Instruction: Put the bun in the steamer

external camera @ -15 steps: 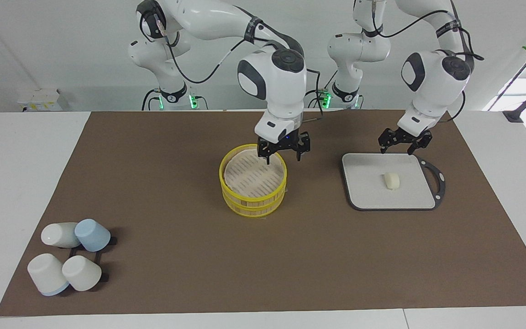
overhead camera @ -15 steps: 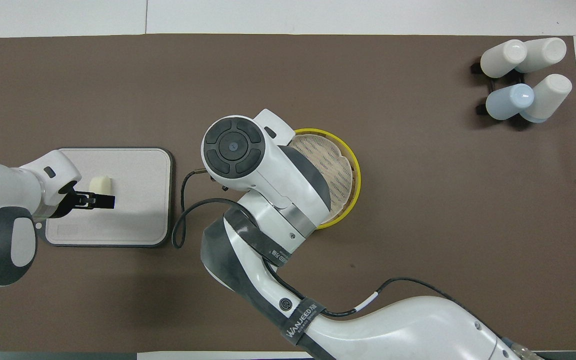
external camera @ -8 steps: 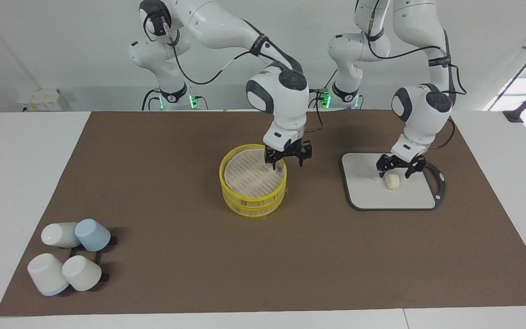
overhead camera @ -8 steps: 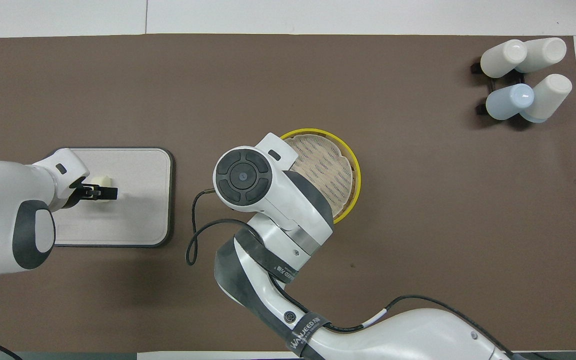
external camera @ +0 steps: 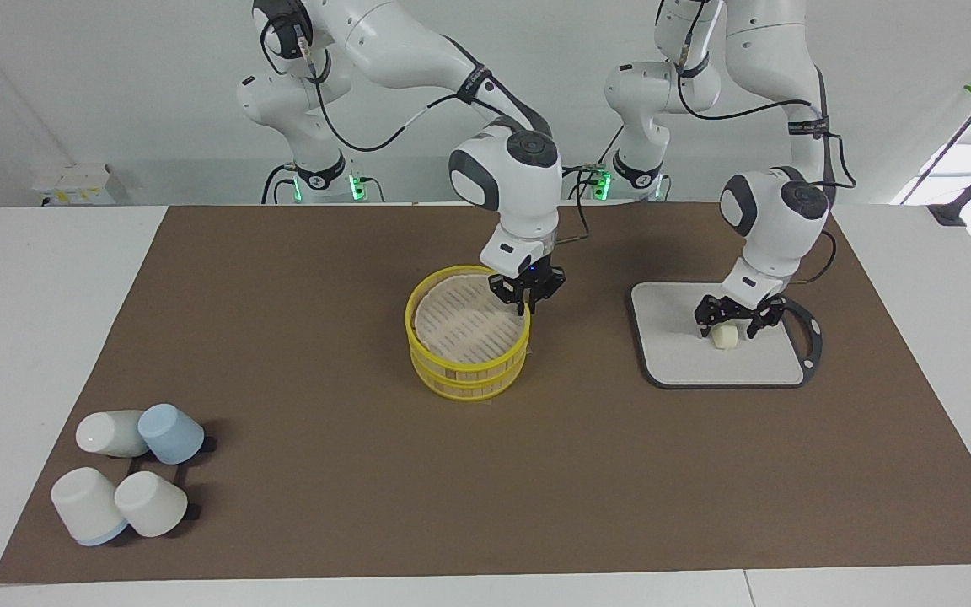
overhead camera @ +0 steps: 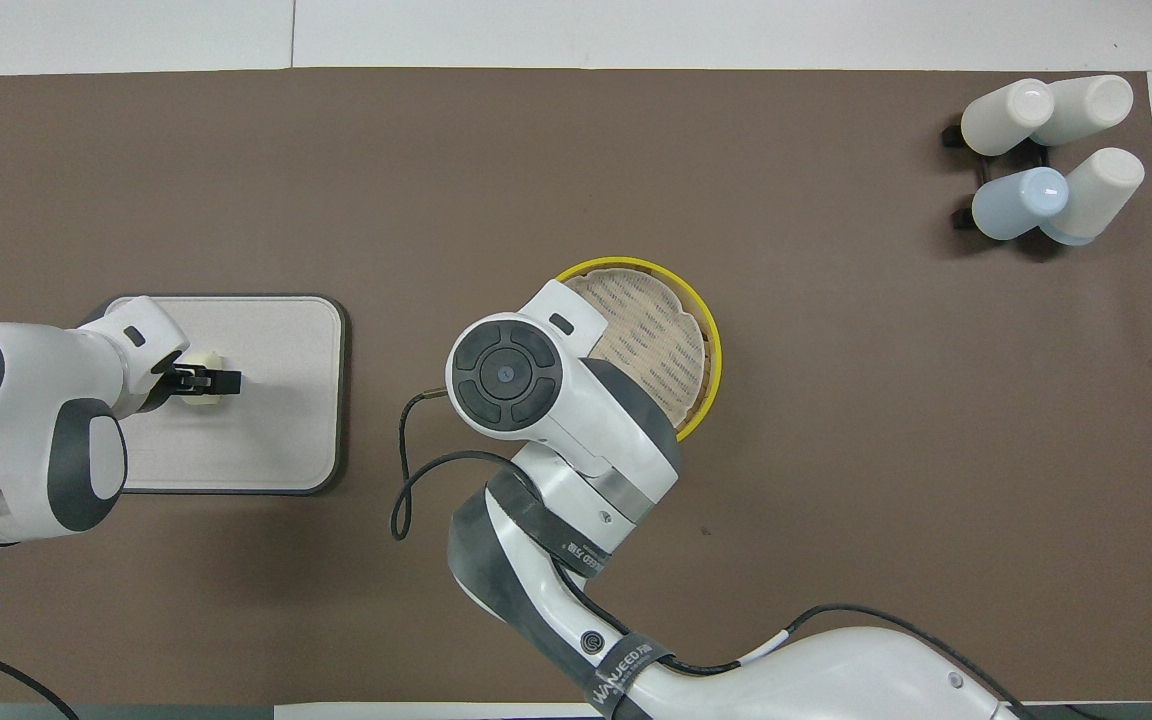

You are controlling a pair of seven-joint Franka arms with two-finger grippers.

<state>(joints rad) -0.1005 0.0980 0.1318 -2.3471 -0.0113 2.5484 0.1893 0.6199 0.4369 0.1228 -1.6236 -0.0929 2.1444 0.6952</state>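
Note:
The cream-white bun [external camera: 724, 336] lies on the grey board [external camera: 679, 354] toward the left arm's end of the table. My left gripper [external camera: 732, 327] is low over the board, open, with a finger on each side of the bun; it also shows in the overhead view [overhead camera: 201, 380], where the bun [overhead camera: 204, 358] peeks out from under it. The yellow-rimmed steamer [external camera: 464, 337] stands mid-table with its slatted lid on. My right gripper [external camera: 526, 305] is down at the lid's rim on the side nearer the board, and its fingers look closed on that rim. In the overhead view the right arm hides that gripper and part of the steamer [overhead camera: 656, 330].
Several white and blue cups [external camera: 127, 472] lie on a black rack at the right arm's end of the table, farther from the robots; they also show in the overhead view [overhead camera: 1046, 160]. A brown mat [external camera: 325, 379] covers the table.
My left gripper came down from higher over the board to sit astride the bun. My right gripper sank to the steamer lid's rim and its fingers narrowed.

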